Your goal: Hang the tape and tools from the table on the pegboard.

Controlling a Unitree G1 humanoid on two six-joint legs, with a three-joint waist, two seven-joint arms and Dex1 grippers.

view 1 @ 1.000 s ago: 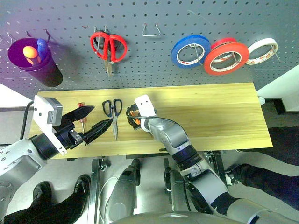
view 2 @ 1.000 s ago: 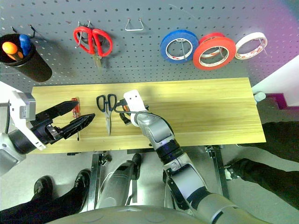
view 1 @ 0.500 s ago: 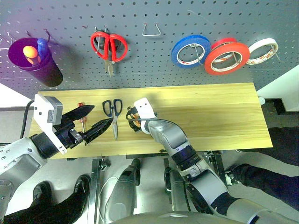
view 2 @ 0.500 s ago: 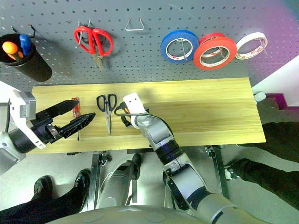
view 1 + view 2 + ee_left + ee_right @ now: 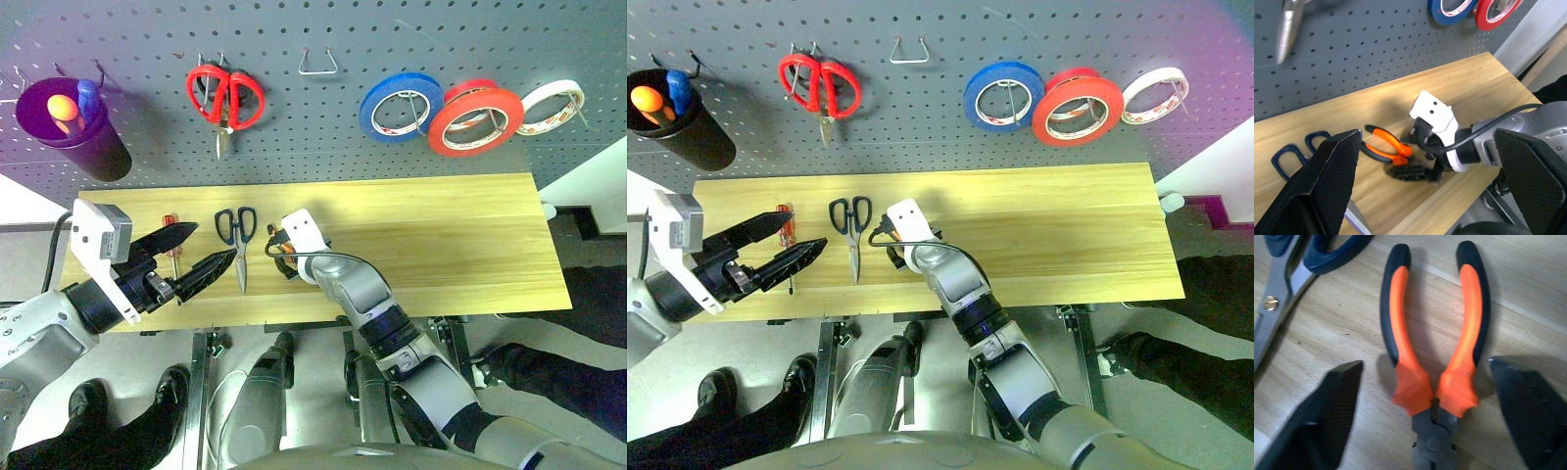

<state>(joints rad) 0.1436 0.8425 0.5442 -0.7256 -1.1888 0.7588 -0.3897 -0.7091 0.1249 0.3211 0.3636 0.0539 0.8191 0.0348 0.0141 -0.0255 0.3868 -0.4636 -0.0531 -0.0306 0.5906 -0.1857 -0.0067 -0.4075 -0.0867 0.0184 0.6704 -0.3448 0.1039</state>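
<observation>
Orange-handled pliers (image 5: pixel 1410 387) lie on the wooden table (image 5: pixel 441 235). My right gripper (image 5: pixel 1425 363) is open low over them, one finger on each side of the pliers' joint and neither touching it. Left of them lie dark-handled scissors (image 5: pixel 238 235) and a small red-handled screwdriver (image 5: pixel 171 235). My left gripper (image 5: pixel 216 241) hovers open and empty above the table's left end, pointing toward the scissors. The orange-red tape (image 5: pixel 474 119) hangs on the grey pegboard (image 5: pixel 323 127).
On the pegboard hang red-handled scissors (image 5: pixel 226 98), a blue roll (image 5: pixel 400 106), a white roll (image 5: pixel 551 106), an empty wire hook (image 5: pixel 316 65) and a dark cup (image 5: pixel 71 127) holding pens. The table's right half is bare wood.
The red-handled scissors on the pegboard have swung slightly to the left. Both arms have stayed about where they were.
</observation>
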